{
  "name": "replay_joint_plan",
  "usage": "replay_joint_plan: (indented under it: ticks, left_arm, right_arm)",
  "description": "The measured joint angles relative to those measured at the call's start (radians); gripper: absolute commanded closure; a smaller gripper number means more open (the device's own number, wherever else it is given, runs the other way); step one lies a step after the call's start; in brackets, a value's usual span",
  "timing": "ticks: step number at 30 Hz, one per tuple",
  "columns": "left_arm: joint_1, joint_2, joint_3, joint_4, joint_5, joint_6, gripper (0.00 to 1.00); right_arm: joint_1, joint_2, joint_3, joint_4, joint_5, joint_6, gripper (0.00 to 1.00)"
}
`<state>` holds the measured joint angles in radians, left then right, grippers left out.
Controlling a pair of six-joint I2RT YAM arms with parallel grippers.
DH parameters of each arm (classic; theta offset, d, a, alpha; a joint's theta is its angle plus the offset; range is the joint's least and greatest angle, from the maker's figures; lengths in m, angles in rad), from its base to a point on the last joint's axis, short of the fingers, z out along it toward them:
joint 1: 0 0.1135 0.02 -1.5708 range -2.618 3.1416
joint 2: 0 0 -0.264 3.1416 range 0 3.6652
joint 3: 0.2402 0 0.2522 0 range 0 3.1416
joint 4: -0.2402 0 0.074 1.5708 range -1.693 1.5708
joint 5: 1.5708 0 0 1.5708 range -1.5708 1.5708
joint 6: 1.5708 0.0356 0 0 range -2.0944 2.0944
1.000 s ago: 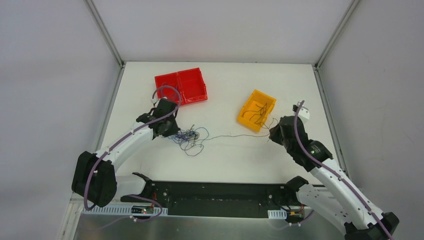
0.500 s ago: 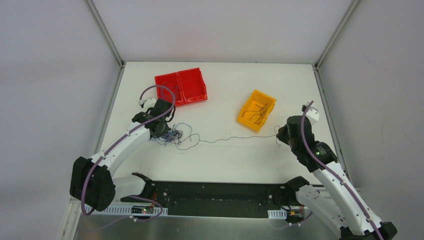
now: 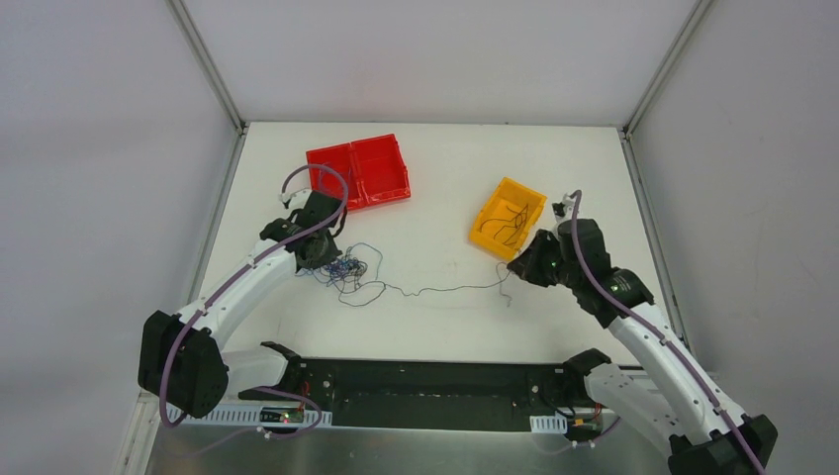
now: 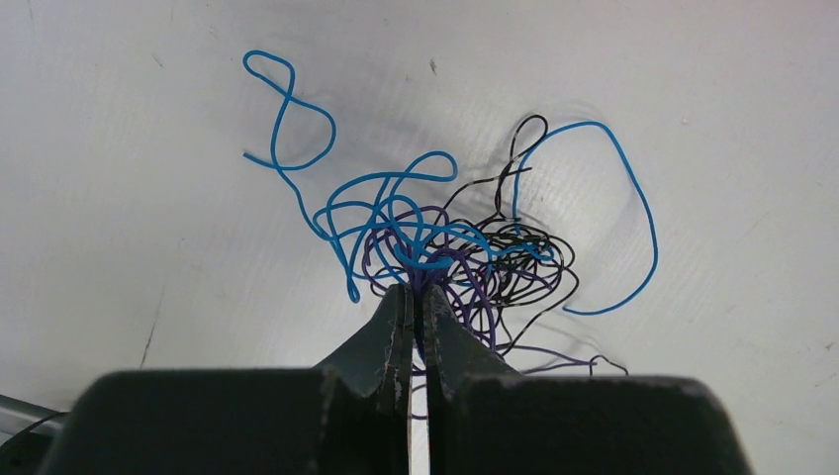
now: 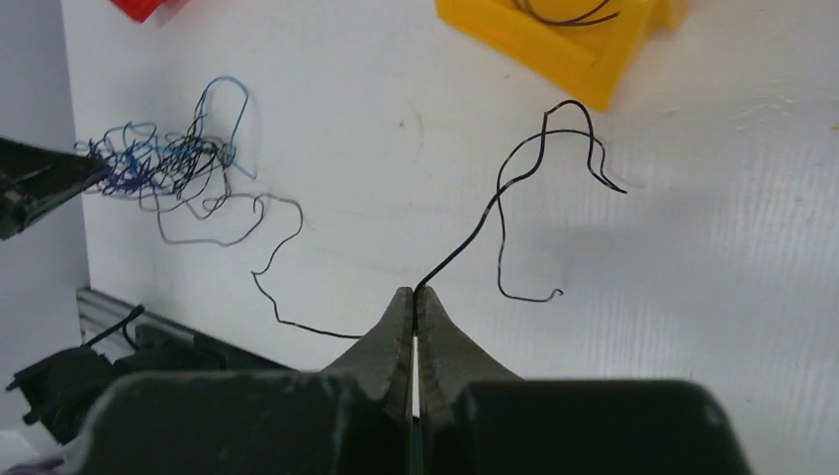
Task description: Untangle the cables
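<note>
Left gripper (image 4: 416, 294): jaws clamped on the cables (image 4: 435, 247), biting the knot at its near edge. Blue, black and purple strands fan out just ahead of the tips. One blue loop arcs off ahead and to the right, and another curls away ahead-left. The knot hangs above the white table (image 3: 445, 322), touching the fingertips.

Right gripper (image 5: 416, 294): jaws pressed together on a single black strand (image 5: 498, 198), pinched right at the tips. Ahead-right of the pinch the strand rises in a double curve. Its loose ends hang in the air to the right of the tips. Can't tell whether that is one folded wire or two.

Left of the right gripper's tips, a thin strand snakes slack across the table. It runs to the knot, which lies well ahead-left of this gripper. From overhead the strand lies wavy between the two grippers, not taut.

Yellow bin (image 3: 492, 240): just ahead of the right gripper, slightly to the right, near but not touching. A few dark wires lie inside it.

Red bin (image 3: 358, 198): just beyond the left gripper. Contents not readable from here.
</note>
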<state>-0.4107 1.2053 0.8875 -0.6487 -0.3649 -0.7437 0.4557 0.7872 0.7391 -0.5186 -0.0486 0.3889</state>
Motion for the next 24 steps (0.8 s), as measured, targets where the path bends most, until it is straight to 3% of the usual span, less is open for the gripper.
replay_joint_plan:
  ticks: [3,6,8,15,24]
  left_arm:
    - [0.000,0.000,0.000,0.004,0.012,0.005,1.00]
    - [0.000,-0.001,0.000,0.013,0.022,0.018,1.00]
    - [0.000,-0.002,0.000,0.020,0.034,0.030,1.00]
    - [0.000,-0.015,0.000,0.045,0.072,0.061,1.00]
    - [0.000,-0.031,0.000,0.061,0.077,0.085,1.00]
  right_arm:
    - [0.007,0.018,-0.002,0.015,-0.097,-0.016,0.95]
    - [0.018,0.032,-0.002,0.016,-0.145,-0.032,0.55]
    - [0.023,0.039,-0.002,0.016,-0.172,-0.044,0.40]
    - [0.066,0.067,0.004,0.039,-0.228,-0.060,0.33]
    - [0.324,0.319,0.105,0.142,-0.217,-0.108,0.29]
